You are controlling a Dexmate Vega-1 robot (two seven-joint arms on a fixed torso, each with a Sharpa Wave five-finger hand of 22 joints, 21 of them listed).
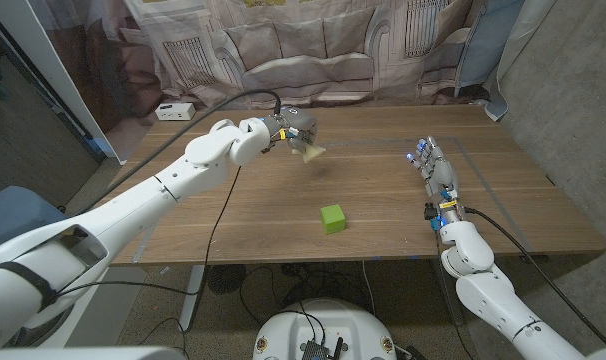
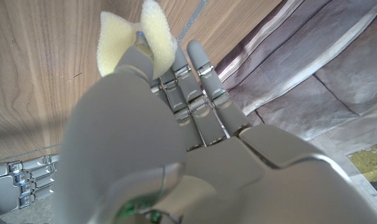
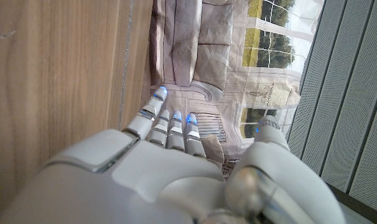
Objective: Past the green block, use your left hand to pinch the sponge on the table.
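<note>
My left hand [image 1: 288, 128] reaches over the far middle of the table and pinches a pale yellow sponge [image 1: 311, 150], which hangs well above the wood. In the left wrist view the sponge [image 2: 139, 37] is squeezed and folded between the thumb and fingers [image 2: 195, 68]. The green block [image 1: 332, 217] sits on the table nearer to me, right of the left arm and apart from both hands. My right hand [image 1: 435, 172] stands at the right side of the table with its fingers [image 3: 170, 121] straight and apart, holding nothing.
A white box [image 1: 173, 111] lies at the table's far left corner. A black cable [image 1: 248, 98] runs along the left arm. A printed curtain [image 1: 313, 50] hangs behind the far edge of the wooden table [image 1: 513, 215].
</note>
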